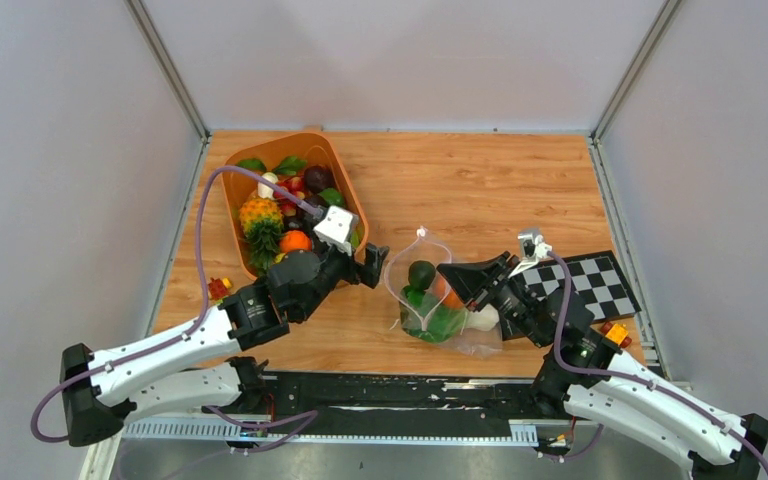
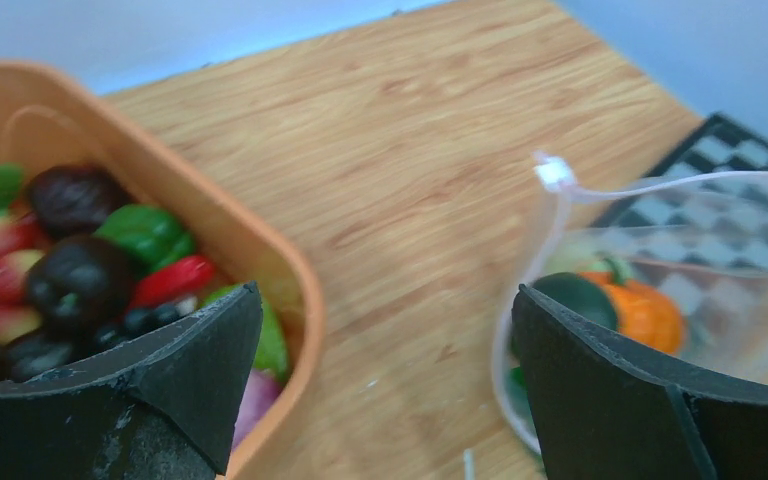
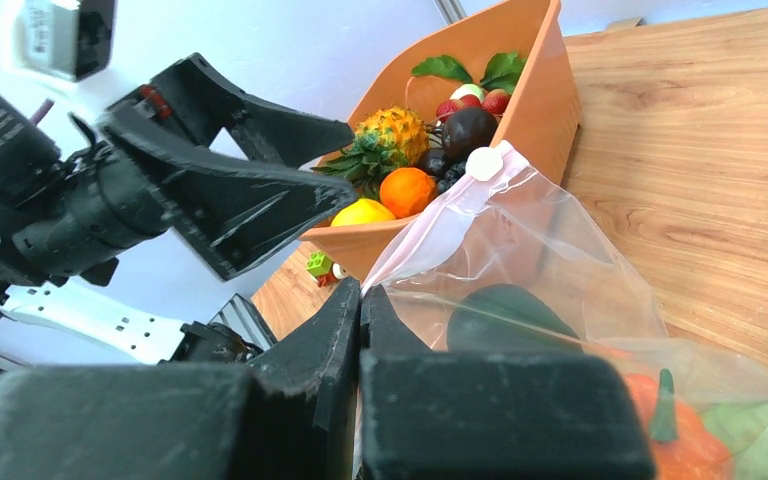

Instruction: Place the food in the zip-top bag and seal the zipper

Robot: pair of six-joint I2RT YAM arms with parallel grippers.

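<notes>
Food (image 1: pixel 278 200) is heaped in the orange tub (image 1: pixel 344 178) at the far left of the table (image 1: pixel 480 190): I can pick out a pineapple, an orange, dark round fruits and green leaves.

My left arm (image 1: pixel 160 355) runs from its near-left base out to the right and away from me. Its wrist is over the near end of the tub. The left hand (image 1: pixel 360 262) points right, toward the bag, between the tub and the bag. On its wrist view I see the fingers spread wide with only bare wood between them, holding nothing.

Right of it, near the middle of the table, the zip-top bag (image 1: pixel 430 300) stands on its near end. Its long axis runs near to far and its mouth is lifted, gaping up and to the left. Inside I see a dark green piece, an orange piece, leafy green and something pale. The zipper (image 3: pixel 430 225), a pinkish strip, climbs from my right fingertips to a white tab at the far top of the mouth.

The right hand (image 1: pixel 450 272) points left, fingers pressed together on the film at the right side of the mouth. My right arm (image 1: pixel 650 400) reaches in from the near-right base, passing the near-left corner of the checkered board (image 1: pixel 600 285).
</notes>
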